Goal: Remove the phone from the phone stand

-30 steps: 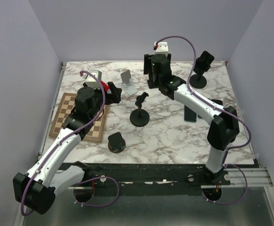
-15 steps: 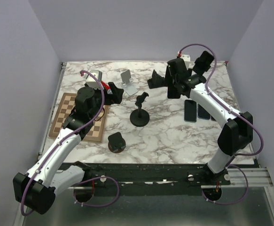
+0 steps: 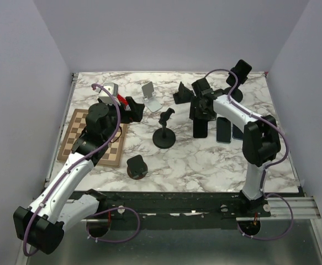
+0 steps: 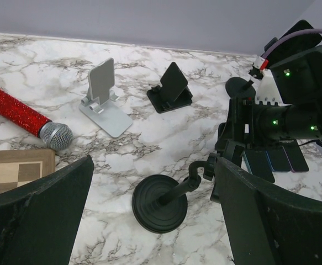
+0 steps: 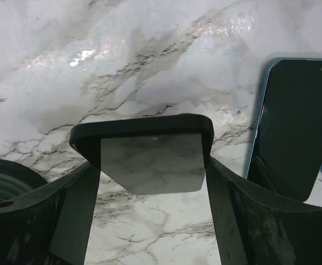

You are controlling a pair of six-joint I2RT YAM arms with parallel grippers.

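A black phone hangs upright in my right gripper, just over the marble table. In the right wrist view both fingers press the edges of the phone, whose glossy face mirrors the marble, so the right gripper is shut on it. The black folding phone stand behind it stands empty, and the left wrist view also shows this stand. My left gripper is open and empty, and in its own view the left gripper hovers over a gooseneck stand.
Three more phones lie flat right of the held one, the nearest close to my right finger. A silver stand, the gooseneck stand, a round-based holder, a red microphone and a chessboard stand around.
My right gripper left the black folding stand with the phone, swung right, then came forward and down beside the flat phones. The left arm has hardly moved.
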